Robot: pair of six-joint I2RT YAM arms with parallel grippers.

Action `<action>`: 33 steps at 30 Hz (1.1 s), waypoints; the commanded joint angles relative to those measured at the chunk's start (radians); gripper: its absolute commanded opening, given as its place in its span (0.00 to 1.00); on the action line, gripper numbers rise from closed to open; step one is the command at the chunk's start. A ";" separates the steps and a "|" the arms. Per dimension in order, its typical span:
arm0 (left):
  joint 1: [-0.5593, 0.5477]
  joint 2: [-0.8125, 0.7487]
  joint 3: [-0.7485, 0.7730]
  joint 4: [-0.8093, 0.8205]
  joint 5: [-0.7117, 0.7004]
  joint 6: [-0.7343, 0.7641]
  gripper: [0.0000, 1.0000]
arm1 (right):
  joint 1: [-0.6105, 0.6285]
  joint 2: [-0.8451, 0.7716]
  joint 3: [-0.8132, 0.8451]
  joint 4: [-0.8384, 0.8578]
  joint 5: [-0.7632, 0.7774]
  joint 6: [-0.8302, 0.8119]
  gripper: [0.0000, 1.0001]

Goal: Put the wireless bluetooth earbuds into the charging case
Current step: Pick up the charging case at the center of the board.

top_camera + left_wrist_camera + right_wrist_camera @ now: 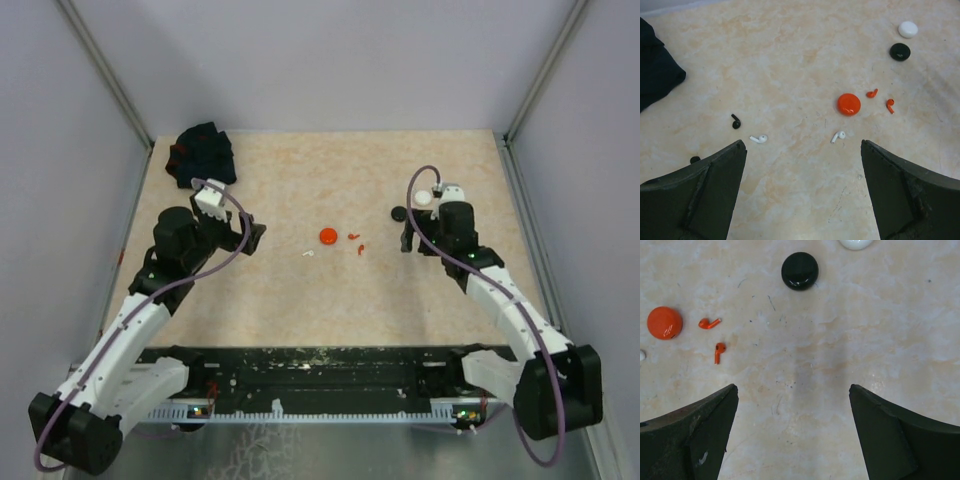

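Left wrist view: earbuds loose on the table, both grippers empty

We are seeing the earbuds lying scattered on the table, none of them in a case. The two red earbuds are resting just right of the orange case, not touching it. The white earbuds are lying well apart, closer to our left gripper, one of them just below the orange case. A black earbud is sitting beside the left white one, and a second black earbud is showing at the left finger's edge. Further off, the black case and white case are lying near each other, and a black cloth is bunched at the far left. We are holding both the left gripper and the right gripper spread wide above the table, gripping nothing.
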 commanded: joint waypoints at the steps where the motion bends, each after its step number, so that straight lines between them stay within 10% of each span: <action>1: -0.003 0.029 0.049 -0.063 0.029 0.023 1.00 | -0.022 0.104 0.061 0.141 0.048 0.028 0.92; 33: -0.003 0.081 0.056 -0.084 -0.005 0.024 1.00 | -0.126 1.000 0.691 0.150 0.186 0.020 0.71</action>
